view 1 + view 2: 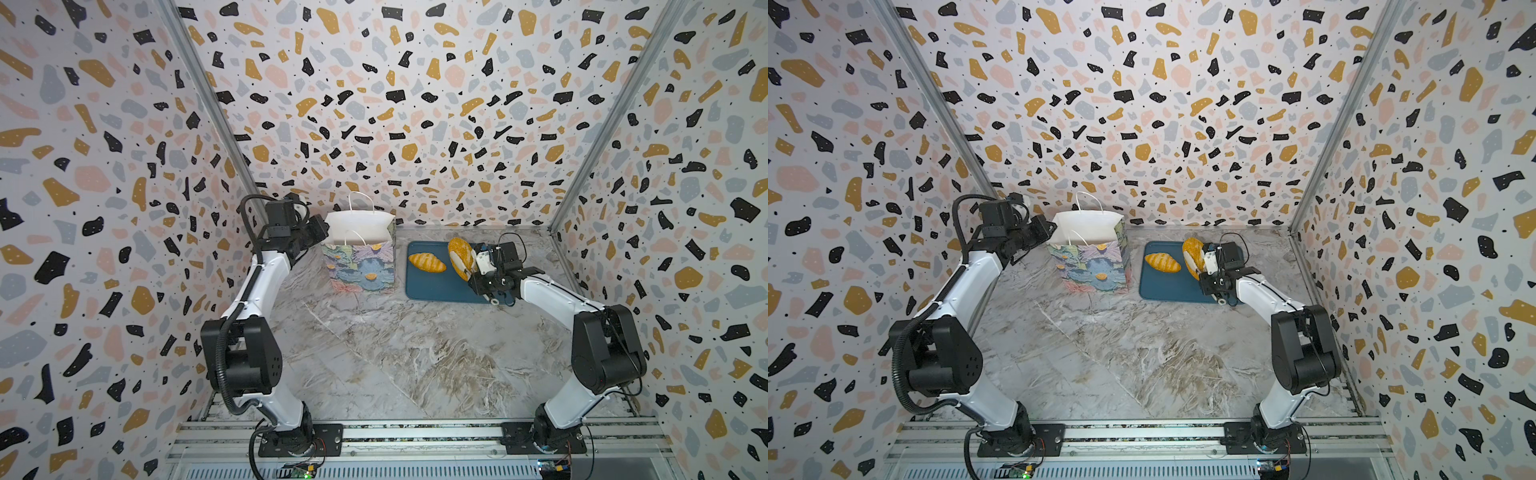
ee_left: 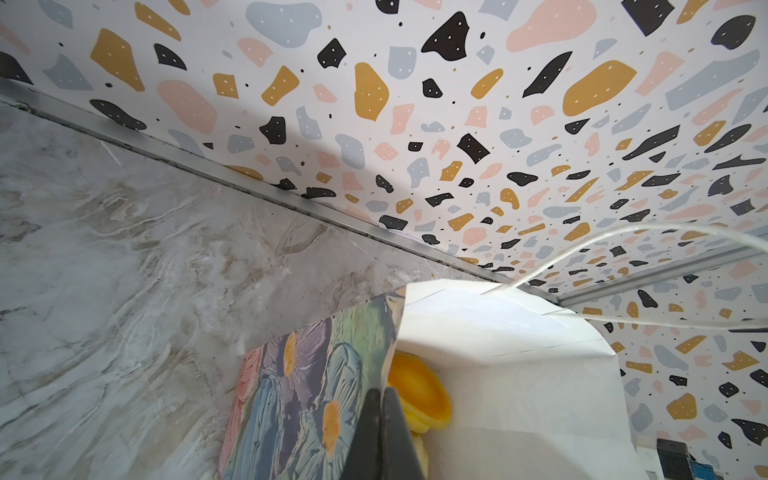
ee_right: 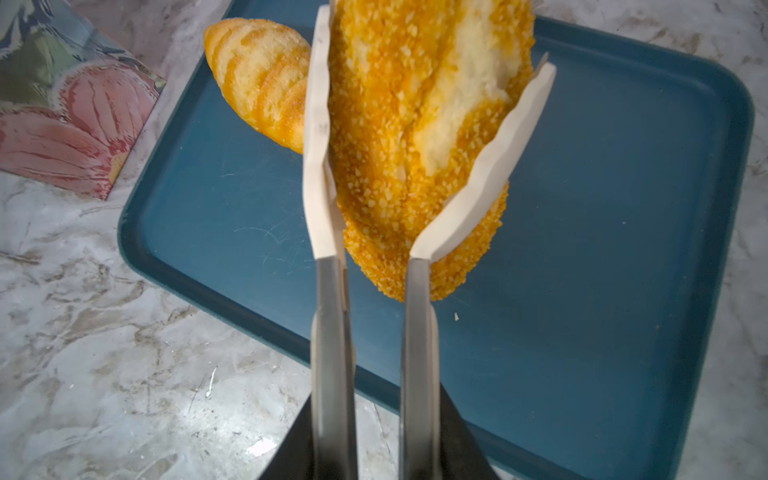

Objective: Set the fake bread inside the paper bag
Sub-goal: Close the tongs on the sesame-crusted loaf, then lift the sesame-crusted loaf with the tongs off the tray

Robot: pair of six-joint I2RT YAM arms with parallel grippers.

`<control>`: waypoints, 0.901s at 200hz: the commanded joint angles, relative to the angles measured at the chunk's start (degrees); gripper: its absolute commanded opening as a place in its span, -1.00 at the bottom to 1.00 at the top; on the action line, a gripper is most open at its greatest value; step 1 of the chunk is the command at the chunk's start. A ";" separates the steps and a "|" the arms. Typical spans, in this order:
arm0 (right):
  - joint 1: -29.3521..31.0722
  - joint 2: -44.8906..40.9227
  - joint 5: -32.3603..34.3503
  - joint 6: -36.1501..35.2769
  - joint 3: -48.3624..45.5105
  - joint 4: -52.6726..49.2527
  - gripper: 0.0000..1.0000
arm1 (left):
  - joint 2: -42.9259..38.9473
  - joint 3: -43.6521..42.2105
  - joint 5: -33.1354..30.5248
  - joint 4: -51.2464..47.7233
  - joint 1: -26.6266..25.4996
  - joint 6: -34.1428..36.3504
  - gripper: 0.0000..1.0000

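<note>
Speckled loaf (image 3: 382,166) held over the tray; bag rim pinched.
From the rail (image 1: 415,432) at the lower edge of both top views, the left arm (image 1: 266,270) and right arm (image 1: 557,295) are raised and bent forward. Right of centre, the right gripper (image 3: 432,50) holds tongs clamped on the tilted loaf above the teal tray (image 1: 432,286), where a striped roll (image 1: 427,262) lies. Left of centre, the left gripper (image 2: 380,399) is pinched on the rim of the paper bag (image 1: 361,257), with yellow bread (image 2: 419,399) inside.

Marble table (image 1: 374,353) bears paper bag (image 1: 361,266), tray (image 1: 432,286) (teal).
</note>
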 commanded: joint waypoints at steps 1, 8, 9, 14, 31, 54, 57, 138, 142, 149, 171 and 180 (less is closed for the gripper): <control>2.23 -4.77 0.21 3.77 0.30 5.02 -0.54 | -1.42 -0.59 0.87 2.18 0.27 0.36 -1.00; 2.71 -5.13 0.36 4.37 0.33 5.40 -0.55 | -1.46 -0.58 0.85 2.18 0.27 0.37 -1.00; 2.82 -5.16 0.40 4.48 0.29 5.51 -0.56 | -1.49 -0.59 0.82 2.22 0.27 0.35 -1.00; 3.23 -5.56 0.43 4.90 0.17 5.89 -0.56 | -1.53 -0.60 0.86 2.19 0.27 0.23 -1.00; 4.54 -6.87 0.78 6.50 -0.50 7.39 -0.57 | -1.61 -0.55 0.88 2.21 0.27 0.24 -1.00; 6.03 -8.90 0.88 8.46 -1.37 9.63 -0.57 | -1.61 -0.46 0.90 2.11 0.26 0.24 -1.00; 6.14 -9.11 0.86 8.62 -1.43 9.75 -0.57 | -1.61 -0.50 0.89 2.10 0.27 0.24 -1.00; 9.17 -14.12 0.94 11.14 -3.17 14.03 -0.58 | -1.88 -0.51 0.54 2.00 0.27 0.41 -1.00; 9.32 -14.36 0.85 11.18 -3.33 14.57 -0.58 | -1.81 -0.51 0.53 2.04 0.27 0.41 -1.00; 9.57 -14.95 0.77 11.34 -3.71 15.36 -0.58 | -1.87 -0.47 0.47 2.00 0.27 0.47 -1.00; 10.38 -16.49 0.16 11.71 -4.39 17.60 -0.58 | -1.86 -0.44 0.47 2.00 0.27 0.56 -1.00; 10.78 -16.94 -0.06 11.72 -4.50 18.33 -0.58 | -1.87 -0.51 0.40 1.97 0.27 0.62 -1.00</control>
